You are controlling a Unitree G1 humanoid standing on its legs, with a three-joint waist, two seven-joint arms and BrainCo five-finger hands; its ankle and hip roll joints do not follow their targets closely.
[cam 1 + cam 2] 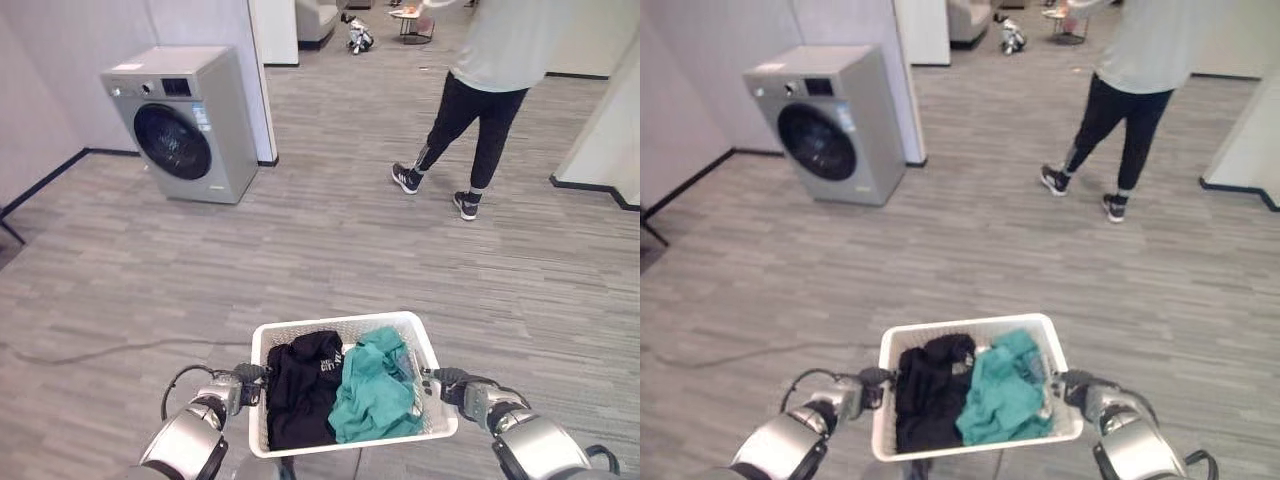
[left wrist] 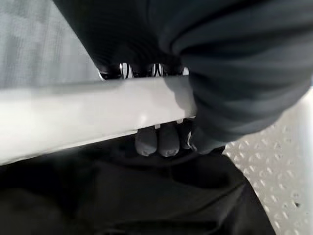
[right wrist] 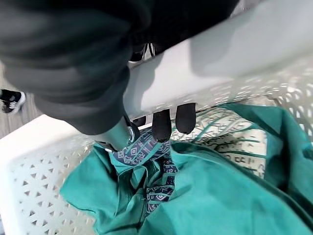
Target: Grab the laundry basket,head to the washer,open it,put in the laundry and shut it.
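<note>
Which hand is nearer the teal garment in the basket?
Right. The right hand grips the basket rim beside the teal garment; the left hand grips the opposite rim by the black garment.

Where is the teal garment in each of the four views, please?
Left eye view: teal garment in the basket's right half, low centre.
Right eye view: same place, beside the black garment.
Left wrist view: not in it.
Right wrist view: spread under the right hand.
Shared landmark: the white laundry basket, its rim in every view.
</note>
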